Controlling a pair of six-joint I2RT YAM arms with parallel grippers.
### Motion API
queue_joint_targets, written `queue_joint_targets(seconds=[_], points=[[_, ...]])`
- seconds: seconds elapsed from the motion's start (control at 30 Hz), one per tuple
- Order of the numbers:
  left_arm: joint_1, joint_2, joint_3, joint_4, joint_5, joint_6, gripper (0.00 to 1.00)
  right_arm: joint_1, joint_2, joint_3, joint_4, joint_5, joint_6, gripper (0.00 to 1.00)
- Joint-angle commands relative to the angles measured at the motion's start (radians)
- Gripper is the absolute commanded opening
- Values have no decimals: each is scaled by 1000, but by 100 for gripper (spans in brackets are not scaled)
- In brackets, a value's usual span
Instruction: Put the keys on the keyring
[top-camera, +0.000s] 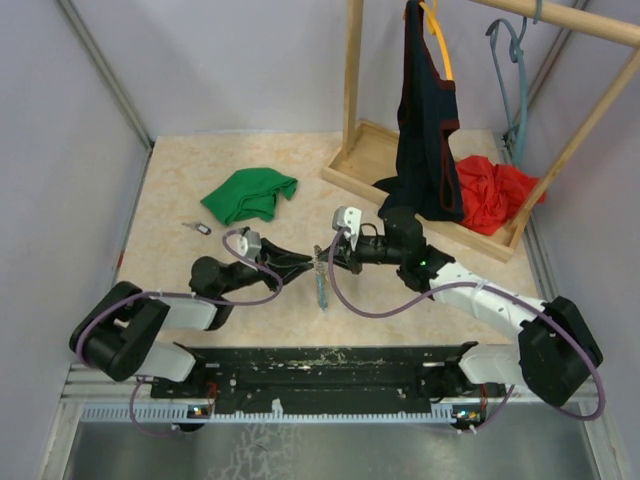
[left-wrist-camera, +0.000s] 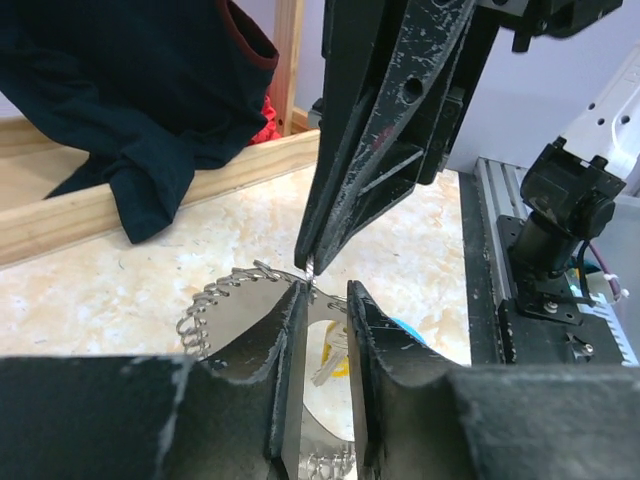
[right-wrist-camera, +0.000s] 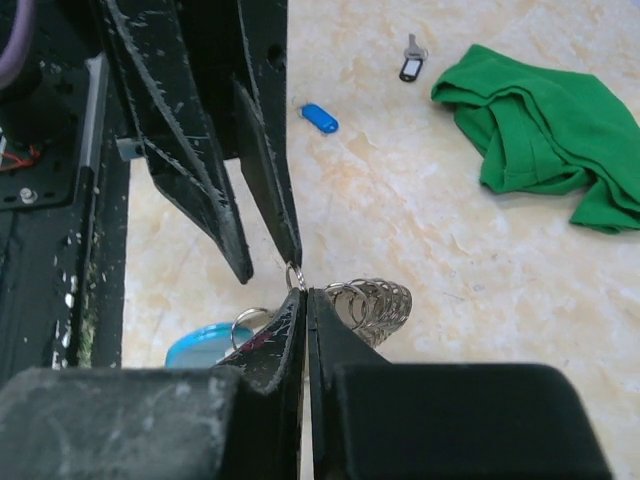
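The table (top-camera: 170, 200) runs under both arms, its near edge cut off by the black base rail (top-camera: 330, 365). At its far right stands a wooden rack (top-camera: 352, 90), its top out of frame. A dark garment (top-camera: 425, 140) hangs from it with its hem dropping into the rack's shallow base tray (top-camera: 350, 165), where a red cloth (top-camera: 492, 192) also lies bunched, partly behind a slanted post. A green cloth (top-camera: 250, 193) lies crumpled on the bare table, left of the rack. The left gripper (right-wrist-camera: 271, 268) and right gripper (left-wrist-camera: 308, 262) meet tip to tip above mid-table. The right one's fingers are pressed together on what seems to be a small silver loop of the keyring (left-wrist-camera: 215, 298). The left one's fingers stand apart, one tip touching that loop. The keyring sits below them, its chain coils and light blue band (right-wrist-camera: 205, 345) half hidden behind fingers in both wrist views. From above it is only a thin streak. A yellow-headed key (left-wrist-camera: 337, 362) shows through the left fingers' gap, its attachment hidden. A blue-headed key (right-wrist-camera: 320, 118) lies on the table. A dark-headed key (right-wrist-camera: 410, 65) lies near the green cloth, well apart from the keyring.
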Motion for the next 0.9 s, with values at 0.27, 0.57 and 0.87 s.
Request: queue_joint_targets(seconds=[0.27,0.57,0.87], points=[[11,-144,37,-336,-22,213,38,146,125,450,-738,285,-408,0],[15,-136,75,-429,48,286,32,201,230,609,-934,367,-477,0],[14,-129,103,-440,90,300,23,212,263,678,-1007,370,-489,0]])
